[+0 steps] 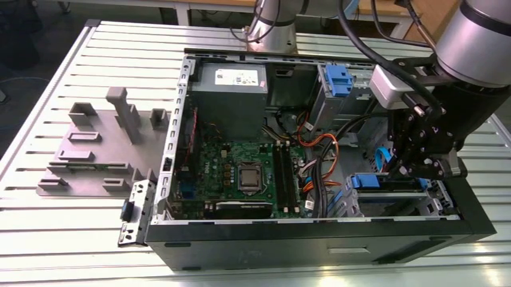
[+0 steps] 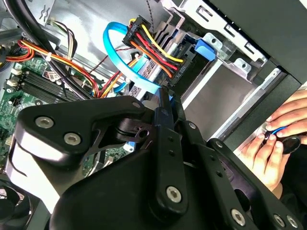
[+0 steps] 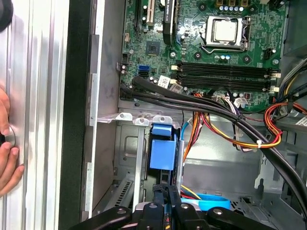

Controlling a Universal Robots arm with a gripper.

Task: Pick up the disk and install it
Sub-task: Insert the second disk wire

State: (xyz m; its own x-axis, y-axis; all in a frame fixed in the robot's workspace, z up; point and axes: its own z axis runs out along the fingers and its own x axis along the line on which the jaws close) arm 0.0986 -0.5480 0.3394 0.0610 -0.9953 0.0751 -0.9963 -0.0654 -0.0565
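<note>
- One gripper (image 1: 427, 170) hangs inside the open computer case (image 1: 319, 230), at the lower drive bay on the exterior view's right; its jaws stand nearly together, close to the disk (image 3: 163, 153).
- In the first wrist view the disk's blue carrier sits directly ahead of the jaws, its long axis in line with them, running into the grey metal bay (image 3: 127, 143).
- By my reading the disk is already partly inside the bay, so the push direction and the disk's length coincide.
- In the exterior view the blue carrier (image 1: 369, 181) shows just beside the gripper, toward the motherboard (image 1: 239, 173).
- Bundled orange, yellow and black cables (image 3: 230, 129) and a blue ribbon cable (image 2: 115, 52) run close by the bay.
- Near the case's outer wall, a person's hand (image 2: 276, 139) rests on the ribbed worktop (image 1: 48, 239).
- Well apart, on the exterior view's left, stands the grey holder block (image 1: 96, 149).
</note>
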